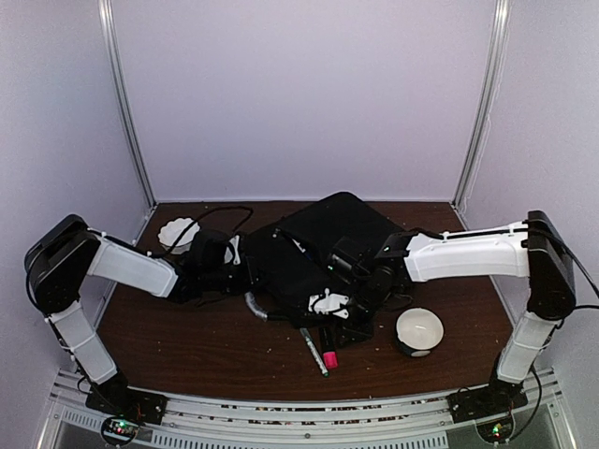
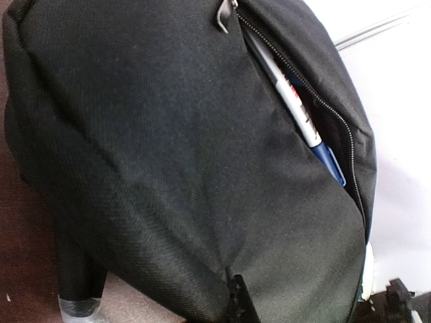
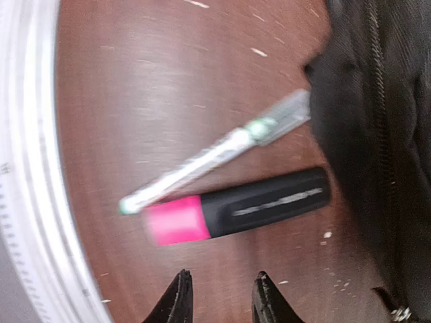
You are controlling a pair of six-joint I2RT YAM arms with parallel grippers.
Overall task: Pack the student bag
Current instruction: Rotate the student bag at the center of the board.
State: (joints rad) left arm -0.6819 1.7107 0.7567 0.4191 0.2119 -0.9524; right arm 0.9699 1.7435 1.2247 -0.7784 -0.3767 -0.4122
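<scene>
The student bag [image 1: 318, 245], a big black backpack, lies in the middle of the table. In the left wrist view its fabric [image 2: 168, 148] fills the frame, and an unzipped pocket shows a white and blue pen [image 2: 304, 120] inside. My left gripper [image 1: 240, 262] is shut on a pinch of the bag's fabric, and only one dark fingertip [image 2: 240, 303] shows. My right gripper [image 3: 221, 296] hangs open and empty just above the table. Right in front of it lie a black highlighter with a pink cap [image 3: 236, 208] and a clear pen [image 3: 202, 161] beside the bag's edge [image 3: 377, 134].
A white round object [image 1: 418, 330] sits on the table to the right of the pens. Another white item [image 1: 177, 232] lies at the back left, with a black cable [image 1: 220, 215] beside it. The white front rail [image 3: 27, 175] runs close to the pens.
</scene>
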